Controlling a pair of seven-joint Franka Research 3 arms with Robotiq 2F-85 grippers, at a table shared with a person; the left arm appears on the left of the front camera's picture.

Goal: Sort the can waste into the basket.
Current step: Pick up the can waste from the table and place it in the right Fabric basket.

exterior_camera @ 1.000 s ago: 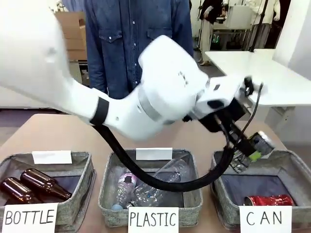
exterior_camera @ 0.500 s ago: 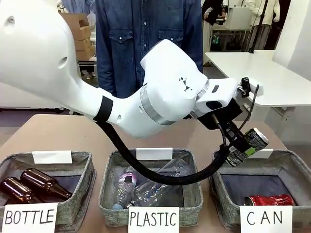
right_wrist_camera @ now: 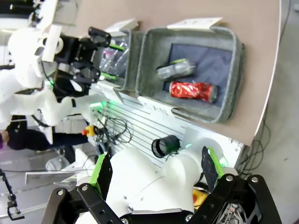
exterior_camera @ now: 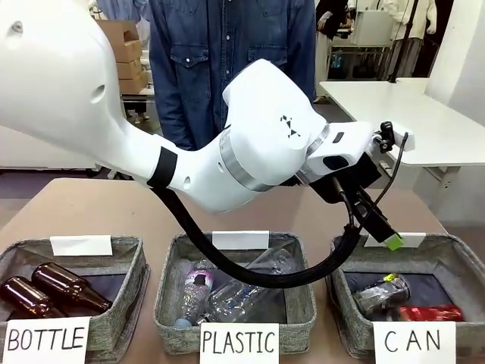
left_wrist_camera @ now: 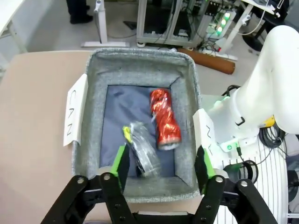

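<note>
Front view: the left gripper hangs with jaws apart above the CAN basket at the table's right end. Left wrist view: the dark can lies beside the red can inside. Right wrist view: the right gripper is spread and empty, well apart.

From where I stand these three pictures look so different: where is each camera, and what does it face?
Front view: fixed between the arms, facing across the table at the person; the left arm reaches across, its open tool above the CAN basket.
Left wrist view: on the left arm's wrist, looking down past its own green-padded fingers into that basket, at the red can and dark can.
Right wrist view: on the right wrist, high up, rolled sideways, its open tool at the bottom.
All three views share the basket with both cans.
</note>
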